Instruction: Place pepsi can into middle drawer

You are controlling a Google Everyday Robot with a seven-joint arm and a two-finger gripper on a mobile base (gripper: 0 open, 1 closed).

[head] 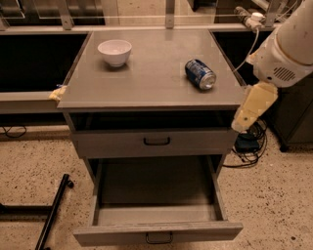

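Reaching step: the can is not yet grasped.
The small blue pepsi can (200, 74) lies on its side on the right part of the grey bench (151, 85). The cream gripper (253, 108) hangs beside the bench's right edge, fully open. The wide grey middle drawer (112, 233) stands open under the bench. The next move probably calls for lifting over the can.

You're looking at what reads as a robotics lab or workshop: a plain grey metal cabinet (98, 144) with a bare-topped surface (156, 80) stands on a speckled hard floor (34, 163), backed by metal framing (168, 14). Loose cables (250, 152) trail down at the right. The robot arm's tool (247, 114) (cream-coloured, hanging just beside the cabinet's right front corner) settles it.
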